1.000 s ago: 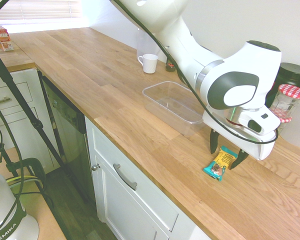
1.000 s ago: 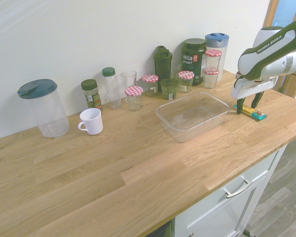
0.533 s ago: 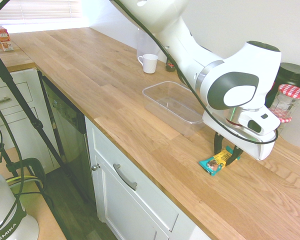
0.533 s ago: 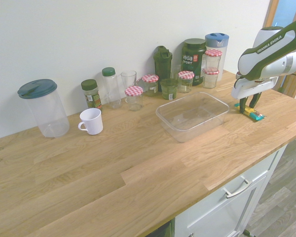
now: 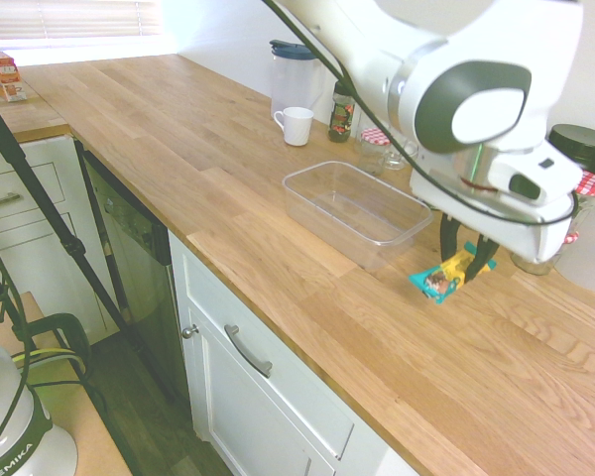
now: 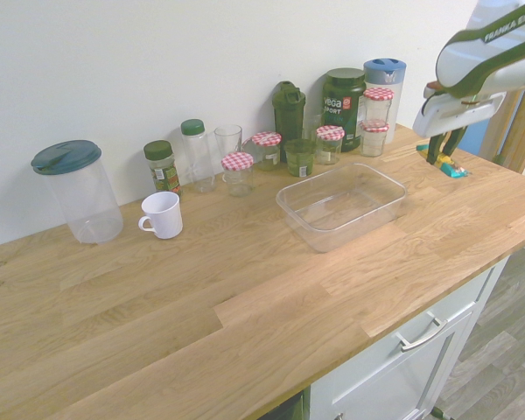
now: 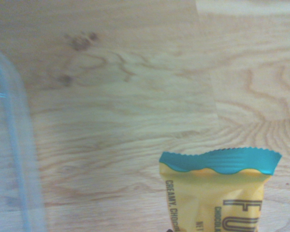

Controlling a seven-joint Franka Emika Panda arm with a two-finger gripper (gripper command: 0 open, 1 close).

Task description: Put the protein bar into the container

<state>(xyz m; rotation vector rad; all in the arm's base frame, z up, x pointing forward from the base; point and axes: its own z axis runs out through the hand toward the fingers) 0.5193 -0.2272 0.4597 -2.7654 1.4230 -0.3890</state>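
Clear glossy plastic container (image 5: pixel 357 211), matt wood-grain counter (image 5: pixel 159 139)

White rounded arm (image 5: pixel 416 69), grey joint caps, black cable, green-lit wrist

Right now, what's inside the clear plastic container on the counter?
Nothing shows inside the container; its clear walls and floor show only the wooden counter beneath. The protein bar is held in the claw, above the counter beside the container.
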